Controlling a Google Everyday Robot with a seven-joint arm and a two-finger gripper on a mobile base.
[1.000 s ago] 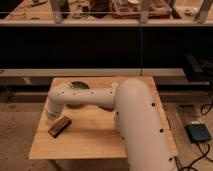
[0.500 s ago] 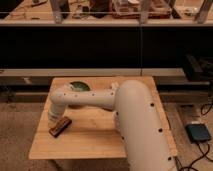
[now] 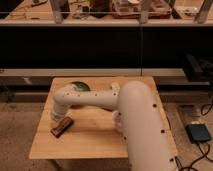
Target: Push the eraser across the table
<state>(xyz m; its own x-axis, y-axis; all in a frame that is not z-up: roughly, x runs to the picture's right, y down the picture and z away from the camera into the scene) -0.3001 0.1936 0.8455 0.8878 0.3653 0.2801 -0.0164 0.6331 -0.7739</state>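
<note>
The eraser (image 3: 62, 126), a small dark flat block with a reddish edge, lies on the left part of the light wooden table (image 3: 92, 142), at an angle to the table's edges. My white arm reaches from the lower right across the table to the left. My gripper (image 3: 57, 117) points down at the far long side of the eraser, right at it or touching it.
A dark green round thing (image 3: 80, 86) sits at the back of the table, partly hidden behind my arm. A small pale thing (image 3: 115, 86) lies at the back edge. A dark shelf unit (image 3: 105, 45) stands behind the table. A black pedal (image 3: 199, 132) lies on the floor at right.
The eraser has shifted slightly to the right, and my gripper has followed it.
</note>
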